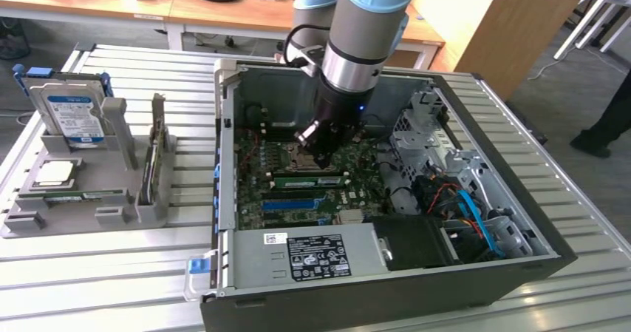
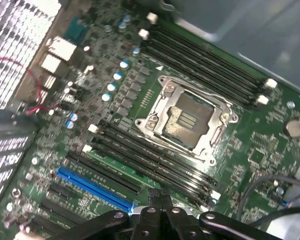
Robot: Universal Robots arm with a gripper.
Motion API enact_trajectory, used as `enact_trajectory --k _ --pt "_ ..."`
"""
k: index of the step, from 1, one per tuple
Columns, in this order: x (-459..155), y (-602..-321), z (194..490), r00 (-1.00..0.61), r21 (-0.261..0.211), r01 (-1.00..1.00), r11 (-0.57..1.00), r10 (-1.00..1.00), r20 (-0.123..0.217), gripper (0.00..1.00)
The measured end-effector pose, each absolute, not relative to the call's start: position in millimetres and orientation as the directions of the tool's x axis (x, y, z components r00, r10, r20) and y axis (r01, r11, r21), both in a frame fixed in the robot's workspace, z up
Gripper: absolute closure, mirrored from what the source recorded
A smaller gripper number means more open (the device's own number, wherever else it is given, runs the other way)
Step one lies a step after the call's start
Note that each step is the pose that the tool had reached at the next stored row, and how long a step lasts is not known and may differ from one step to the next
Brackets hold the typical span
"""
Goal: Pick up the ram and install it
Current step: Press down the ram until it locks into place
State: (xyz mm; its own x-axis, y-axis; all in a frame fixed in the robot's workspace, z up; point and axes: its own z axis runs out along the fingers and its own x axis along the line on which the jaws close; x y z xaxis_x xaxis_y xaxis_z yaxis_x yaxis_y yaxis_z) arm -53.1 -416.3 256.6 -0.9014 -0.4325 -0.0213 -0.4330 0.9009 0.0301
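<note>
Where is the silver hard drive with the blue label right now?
The silver blue-labelled hard drive stands upright in the grey plastic holder on the exterior view's left, outside the open black computer case.

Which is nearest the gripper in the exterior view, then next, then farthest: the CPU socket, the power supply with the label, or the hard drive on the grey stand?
1. CPU socket, right beside the gripper.
2. Power supply, at the case's near edge.
3. Hard drive, outside the case, on the exterior view's left.

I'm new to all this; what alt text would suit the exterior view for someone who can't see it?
A robot arm reaches its gripper down into an open computer case, just above the motherboard. On the exterior view's left, a grey holder carries a hard drive.
</note>
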Motion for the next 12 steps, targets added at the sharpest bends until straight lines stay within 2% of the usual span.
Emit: enact_trajectory --k 12 --pt "-53.1 -416.3 256.6 -0.972 0.030 -0.234 0.972 -0.233 -0.021 0.89"
